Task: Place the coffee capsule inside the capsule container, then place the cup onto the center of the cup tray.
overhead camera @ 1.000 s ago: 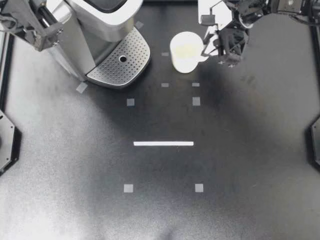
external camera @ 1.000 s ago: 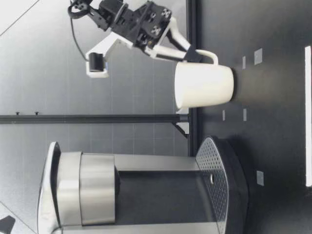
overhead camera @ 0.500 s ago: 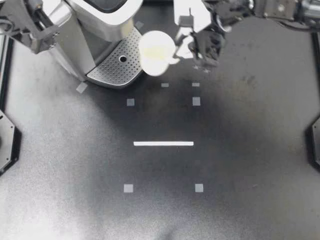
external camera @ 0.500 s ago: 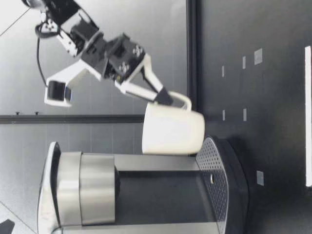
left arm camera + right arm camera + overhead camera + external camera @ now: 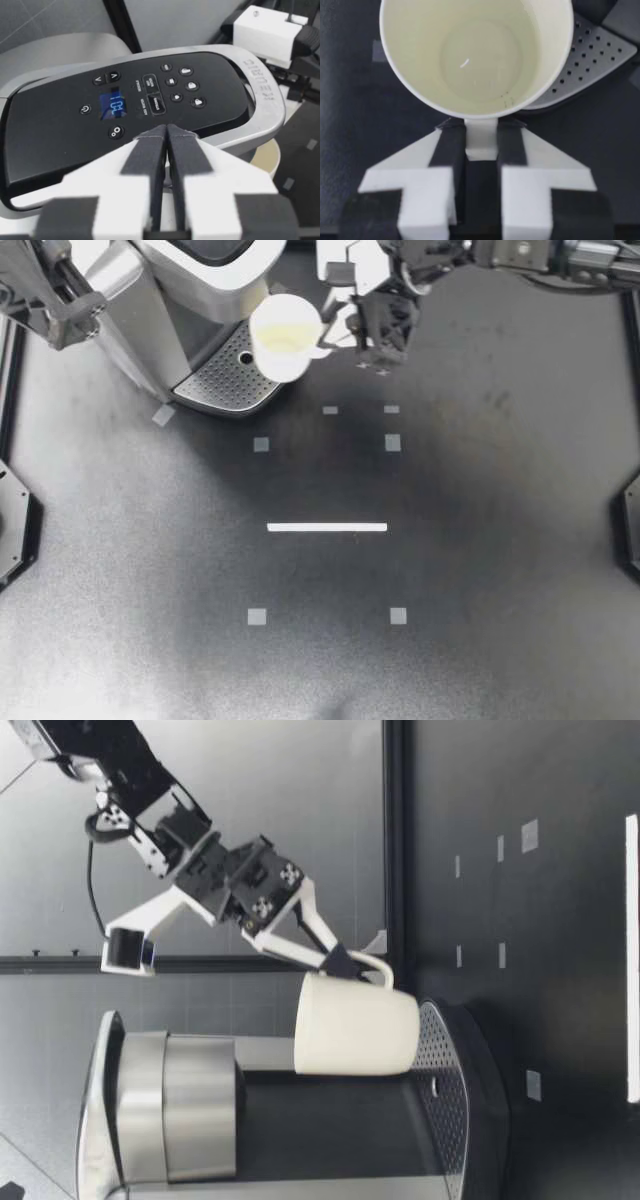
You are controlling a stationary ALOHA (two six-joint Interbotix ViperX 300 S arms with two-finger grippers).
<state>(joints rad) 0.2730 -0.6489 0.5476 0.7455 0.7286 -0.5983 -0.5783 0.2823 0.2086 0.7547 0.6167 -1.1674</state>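
Cup, cream-white, holding some pale yellow liquid, handle clamped in my right gripper, above perforated cup tray.

Even overhead light, soft shadows on the table (slightly grainy).

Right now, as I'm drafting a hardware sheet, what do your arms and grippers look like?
My right gripper and left gripper look alike: white angular fingers lined with black pads, on black boxy arm links. In the low view a black cable loops beside the right arm, and a white bracket carries its wrist camera.
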